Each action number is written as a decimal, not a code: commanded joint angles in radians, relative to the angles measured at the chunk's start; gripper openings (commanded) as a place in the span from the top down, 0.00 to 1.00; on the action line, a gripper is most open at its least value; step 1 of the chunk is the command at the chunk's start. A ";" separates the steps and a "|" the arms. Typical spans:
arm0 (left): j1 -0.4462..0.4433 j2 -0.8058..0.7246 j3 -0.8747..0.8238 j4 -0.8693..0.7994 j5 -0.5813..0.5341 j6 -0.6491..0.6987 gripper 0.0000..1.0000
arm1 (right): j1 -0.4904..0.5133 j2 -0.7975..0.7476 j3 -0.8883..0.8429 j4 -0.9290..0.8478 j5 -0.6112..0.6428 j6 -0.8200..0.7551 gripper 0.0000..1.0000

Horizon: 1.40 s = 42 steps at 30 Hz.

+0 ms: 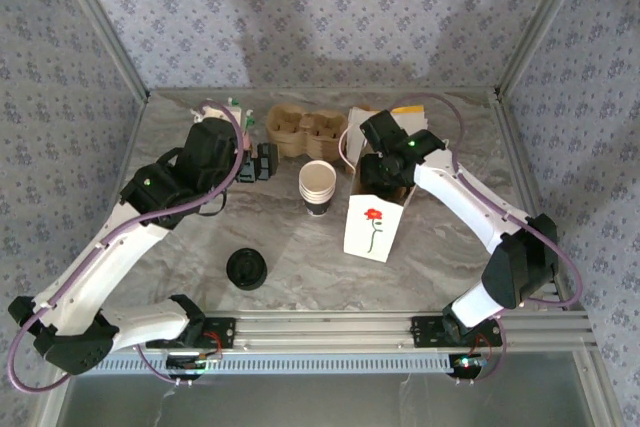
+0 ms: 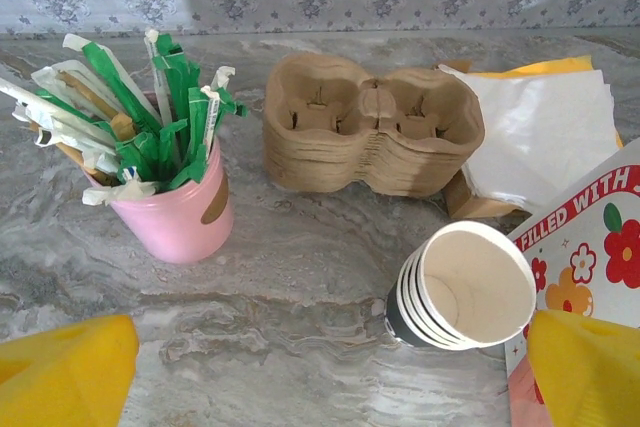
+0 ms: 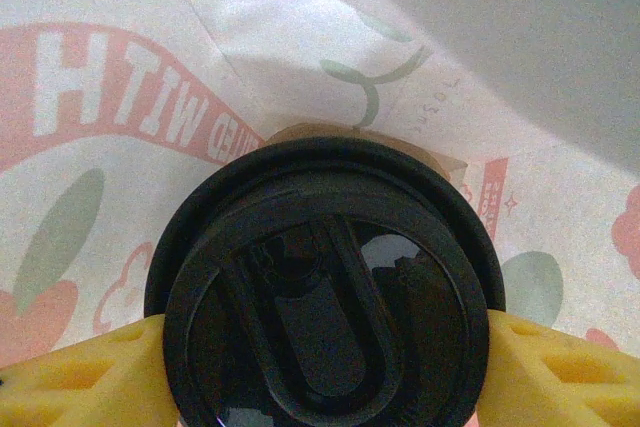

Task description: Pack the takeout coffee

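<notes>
The takeout coffee (image 3: 325,297) shows its round black lid, with a sliver of brown cardboard behind it. It is down inside the white flowered paper bag (image 1: 375,227), whose printed walls (image 3: 150,97) surround it. My right gripper (image 1: 385,172) reaches into the bag's open top and is shut on the cup, with a yellow finger (image 3: 70,377) pressed against each side of the lid. My left gripper (image 1: 258,162) hovers open over the table at the back left. Its yellow fingertips (image 2: 60,372) are wide apart with nothing between them.
A stack of lidless white cups (image 1: 317,187) stands just left of the bag. A loose black lid (image 1: 246,269) lies near the front. At the back are a cardboard cup carrier (image 2: 370,127), a pink cup of wrapped sticks (image 2: 175,212) and napkins (image 2: 540,137).
</notes>
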<state>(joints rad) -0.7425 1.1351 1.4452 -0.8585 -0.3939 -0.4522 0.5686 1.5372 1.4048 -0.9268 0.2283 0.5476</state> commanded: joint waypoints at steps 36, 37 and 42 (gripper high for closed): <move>-0.016 0.004 0.033 0.003 -0.026 0.020 0.00 | -0.010 -0.035 -0.033 -0.092 -0.081 -0.005 0.31; -0.016 0.004 0.032 0.003 -0.026 0.020 0.01 | -0.011 -0.035 -0.037 -0.087 -0.083 -0.005 0.31; -0.017 0.003 0.036 -0.002 -0.031 0.021 0.00 | -0.015 -0.023 -0.051 -0.068 -0.080 -0.009 0.31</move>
<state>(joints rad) -0.7551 1.1358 1.4506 -0.8612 -0.4080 -0.4519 0.5659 1.5181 1.3735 -0.9680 0.1604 0.5480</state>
